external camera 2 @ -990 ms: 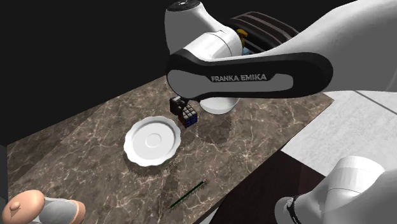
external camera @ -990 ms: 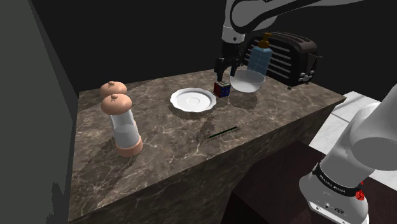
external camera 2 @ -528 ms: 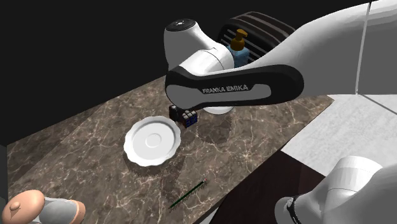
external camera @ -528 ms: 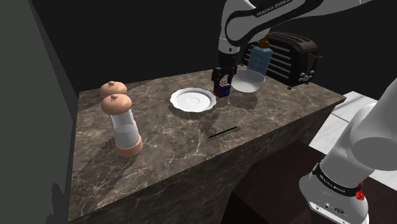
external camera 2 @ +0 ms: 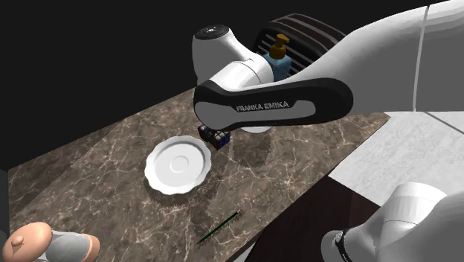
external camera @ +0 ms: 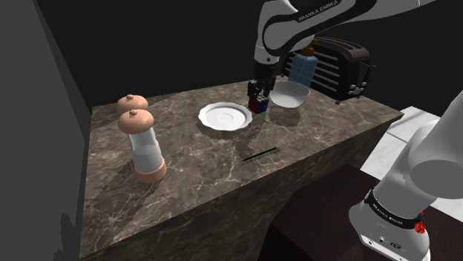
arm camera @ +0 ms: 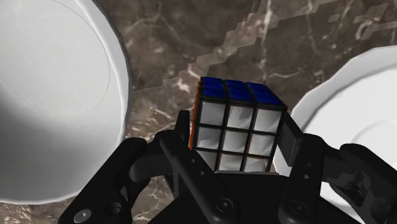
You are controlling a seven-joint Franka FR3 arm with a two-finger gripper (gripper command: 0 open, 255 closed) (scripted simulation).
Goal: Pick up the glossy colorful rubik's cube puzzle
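The rubik's cube [external camera: 259, 103] stands on the dark marble counter [external camera: 200, 174], between a white plate [external camera: 225, 116] and a white bowl [external camera: 289, 94]. My black gripper [external camera: 257, 93] has come straight down over it. In the wrist view the cube [arm camera: 238, 127] shows a white face and a blue face, and my gripper [arm camera: 235, 137] has one finger pressed against each side of it. The cube still rests on the counter. In the second exterior view the arm's forearm covers most of the gripper [external camera 2: 211, 132].
A blue soap bottle [external camera: 303, 67] and a dark toaster [external camera: 345, 67] stand just behind the bowl. Two tall grinders [external camera: 141, 144] stand at the shoulder view's left. A thin green stick [external camera: 260, 155] lies near the counter's front edge. Beyond the back edge is a black area.
The gripper came down from above the cube until its fingers flanked it, then closed against its sides. The cube has stayed in its place on the counter.
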